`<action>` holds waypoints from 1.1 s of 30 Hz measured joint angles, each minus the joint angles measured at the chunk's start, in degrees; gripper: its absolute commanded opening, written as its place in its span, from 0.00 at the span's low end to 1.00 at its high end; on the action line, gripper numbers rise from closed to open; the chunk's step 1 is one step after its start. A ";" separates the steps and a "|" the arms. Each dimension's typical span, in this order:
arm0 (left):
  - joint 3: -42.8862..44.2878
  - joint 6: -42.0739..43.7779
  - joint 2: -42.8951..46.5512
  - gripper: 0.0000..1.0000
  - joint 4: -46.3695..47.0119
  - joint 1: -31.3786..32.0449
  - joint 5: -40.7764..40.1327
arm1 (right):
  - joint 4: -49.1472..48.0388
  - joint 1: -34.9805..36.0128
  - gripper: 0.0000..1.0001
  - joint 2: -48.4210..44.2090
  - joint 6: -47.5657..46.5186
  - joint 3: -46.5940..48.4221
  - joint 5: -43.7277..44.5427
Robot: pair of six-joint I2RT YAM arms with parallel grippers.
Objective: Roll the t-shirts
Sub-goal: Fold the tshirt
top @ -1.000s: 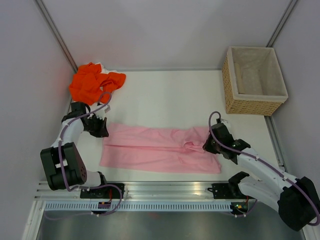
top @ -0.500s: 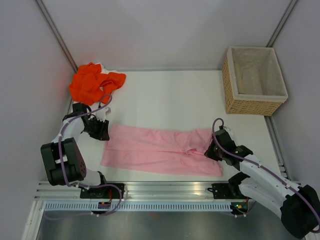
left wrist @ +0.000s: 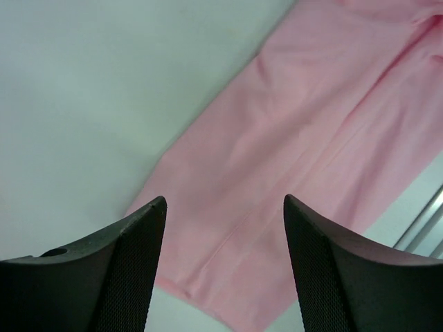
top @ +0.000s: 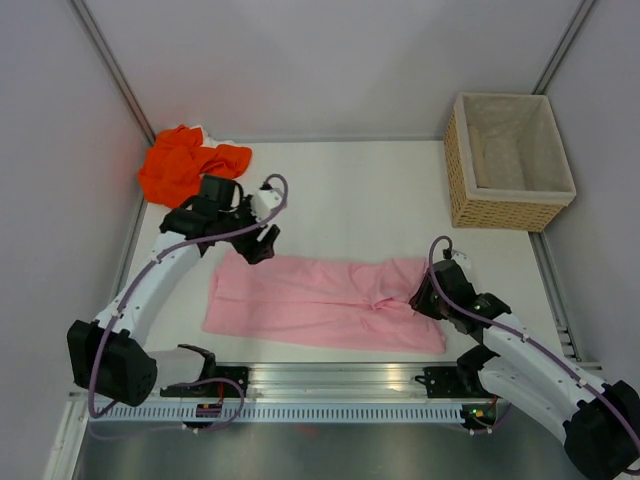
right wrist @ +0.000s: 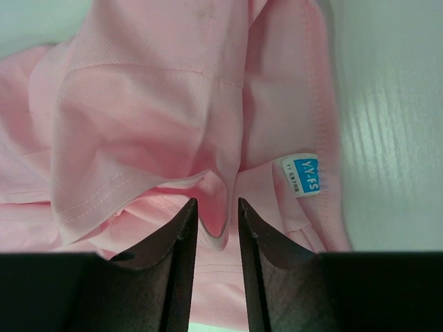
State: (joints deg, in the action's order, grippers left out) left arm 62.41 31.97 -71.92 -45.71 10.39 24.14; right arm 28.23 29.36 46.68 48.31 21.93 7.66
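Note:
The pale pink t-shirt (top: 320, 300) lies folded into a long flat strip across the near part of the table. My left gripper (top: 262, 243) hovers over its far left end, open wide with nothing between the fingers (left wrist: 225, 207); pink cloth (left wrist: 297, 124) and white table show below. At the strip's right end is my right gripper (top: 422, 298), jaws a little apart (right wrist: 218, 211), with a loose fold of pink cloth (right wrist: 138, 124) lying between them. A small white and blue neck label (right wrist: 304, 173) shows just right of the jaws. The orange t-shirt (top: 185, 165) lies crumpled in the far left corner.
A woven wicker basket (top: 505, 212) with pale lining stands at the far right. Grey walls close the table on the left, back and right. A metal rail (top: 330, 375) runs along the near edge between the arm bases.
Both grippers have opened. The left arm has let go of the shirt's left end, risen and swung right over the strip. The right gripper has slid slightly nearer, its jaws parting round the fold.

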 measured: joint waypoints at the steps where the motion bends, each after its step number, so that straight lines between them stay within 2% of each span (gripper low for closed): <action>1: 1.46 -1.38 -0.15 0.74 0.37 5.16 -0.04 | 0.17 0.00 0.34 -0.37 -0.13 0.02 0.68; 6: 6.32 -7.34 -7.93 0.74 3.30 29.68 -5.40 | -0.72 -0.02 0.34 -0.63 -0.59 0.31 1.31; 8: 6.95 -8.98 -12.11 0.74 4.81 35.87 -7.17 | -1.62 -0.02 0.33 -0.37 -0.59 0.31 1.09; 11: 7.32 -11.69 -17.79 0.73 7.61 41.79 -8.07 | -3.85 -0.02 0.33 0.46 -0.52 0.24 0.35; 13: 7.37 -13.79 -20.46 0.73 10.16 43.87 -8.48 | -5.35 -0.02 0.32 0.66 -0.17 -0.26 -0.09; 18: 7.48 -17.79 -24.39 0.70 17.68 46.60 -9.01 | -6.84 0.00 0.22 0.63 0.96 -3.26 -0.31; 21: 7.61 -19.54 -26.18 0.68 21.55 47.41 -8.74 | -6.80 -0.02 0.13 0.55 1.84 -3.91 -0.31; 23: 7.61 -20.33 -27.23 0.66 23.23 47.63 -8.55 | -6.69 -0.02 0.02 -0.28 2.47 -4.26 -0.26; 26: 7.61 -20.96 -28.72 0.61 25.05 48.06 -8.41 | -5.86 -0.02 0.00 -2.45 3.43 -4.74 -0.24; 30: 7.61 -21.64 -30.99 0.45 27.04 49.24 -8.09 | -3.74 -0.02 0.00 -5.84 4.04 -4.76 -0.24; 33: 7.61 -22.08 -32.63 0.26 27.87 49.90 -8.04 | -1.90 -0.02 0.00 -8.00 4.26 -4.76 -0.26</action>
State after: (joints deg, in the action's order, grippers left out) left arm 70.02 9.89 -104.55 -17.85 60.29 16.10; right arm 26.33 29.34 38.68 52.58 17.17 7.40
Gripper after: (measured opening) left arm 0.376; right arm 0.006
